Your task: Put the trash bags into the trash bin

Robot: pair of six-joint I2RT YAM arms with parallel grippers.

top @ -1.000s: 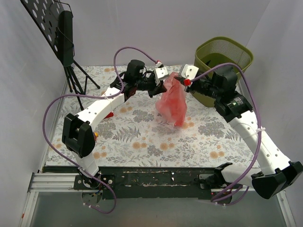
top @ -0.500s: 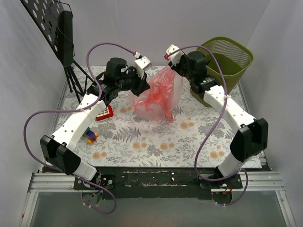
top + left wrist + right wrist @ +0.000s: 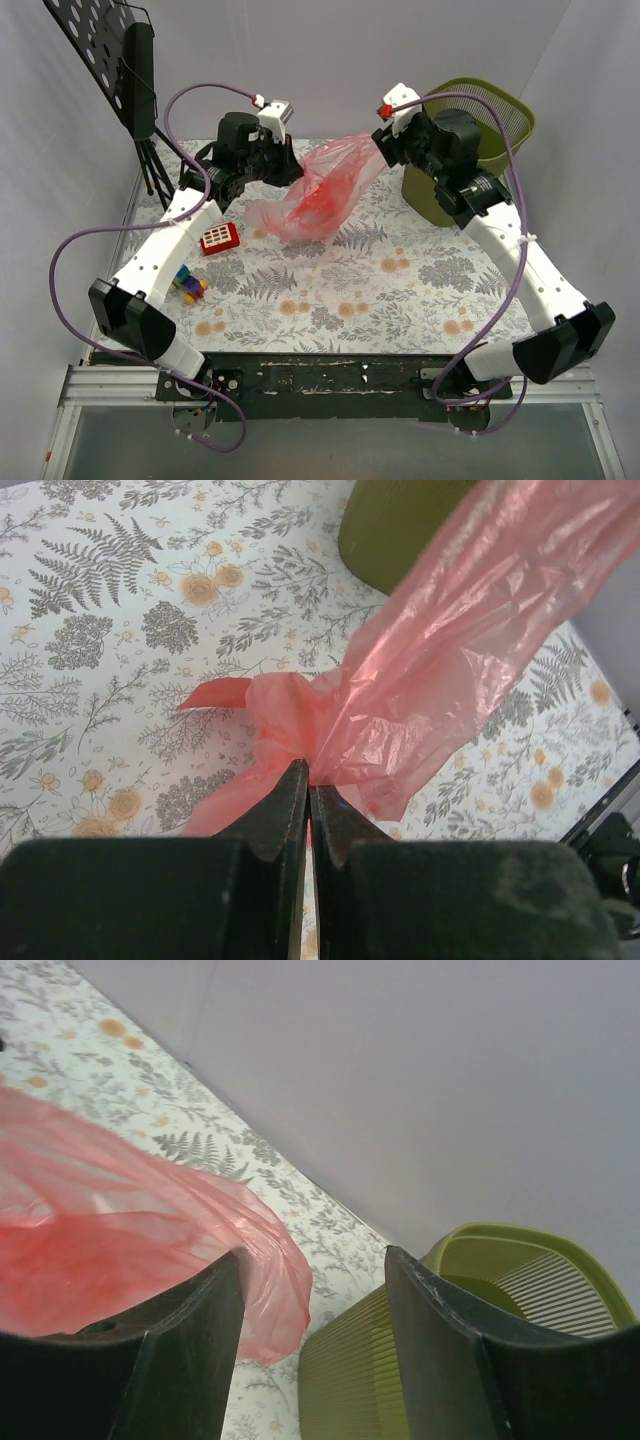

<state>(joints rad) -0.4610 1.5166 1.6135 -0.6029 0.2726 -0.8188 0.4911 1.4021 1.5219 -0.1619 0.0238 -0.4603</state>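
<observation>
The trash bag (image 3: 320, 190) is a billowy translucent red sack, stretched between the two grippers above the flowered table. My left gripper (image 3: 291, 172) is shut on its bunched end; the left wrist view shows the jaws (image 3: 305, 765) pinching the red film (image 3: 450, 660). My right gripper (image 3: 385, 150) stands open beside the trash bin (image 3: 500, 110), an olive-green mesh wastebasket at the back right. In the right wrist view the bag (image 3: 100, 1240) only lies against one finger of that gripper (image 3: 312, 1255). The bin (image 3: 400, 1360) is close below the other finger.
A small red flat toy with white buttons (image 3: 219, 238) and some coloured blocks (image 3: 187, 285) lie on the table at the left. A black music stand (image 3: 120, 60) stands at the back left. White walls close the table at the back and sides.
The right jaws have opened and let go of the bag. The left gripper has drawn back to the left with the bag, which now hangs a little higher and stretched out sideways.
</observation>
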